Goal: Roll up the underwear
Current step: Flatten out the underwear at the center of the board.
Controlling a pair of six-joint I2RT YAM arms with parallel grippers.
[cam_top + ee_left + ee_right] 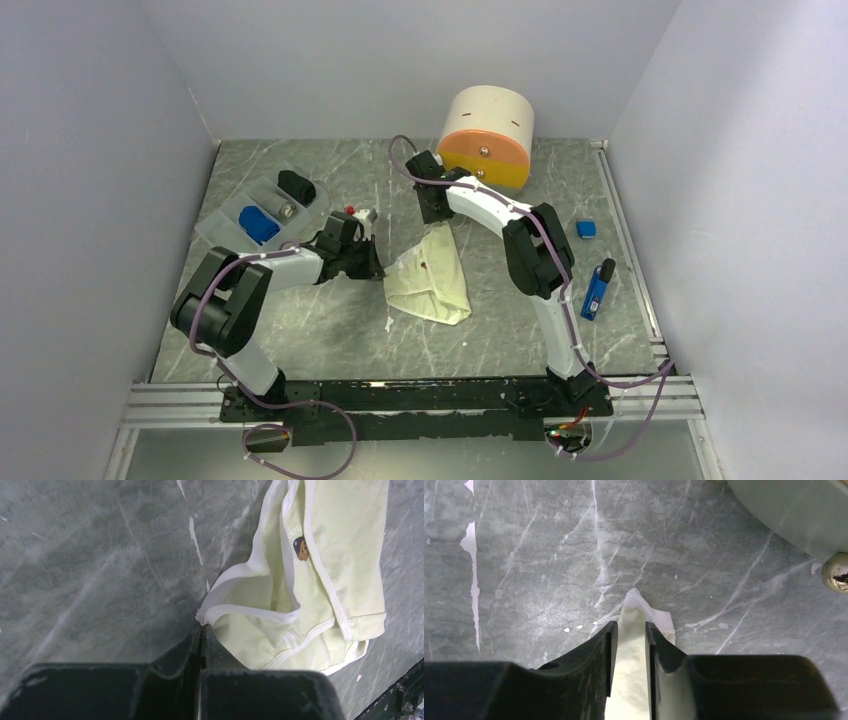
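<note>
The cream-yellow underwear lies spread on the marble table between the two arms. My left gripper is at its left corner; in the left wrist view the jaws are shut, pinching the white-trimmed corner of the cream underwear. My right gripper is at its far corner; in the right wrist view the gripper is still partly open, closing around a fold of the cream cloth that pokes out past the tips. The blue underwear sits rolled in the grey tray.
A black rolled bundle lies in the same tray. A cream and orange cylinder stands at the back, just behind the right gripper. A small blue object and a blue and black tool lie at the right. Walls enclose the table.
</note>
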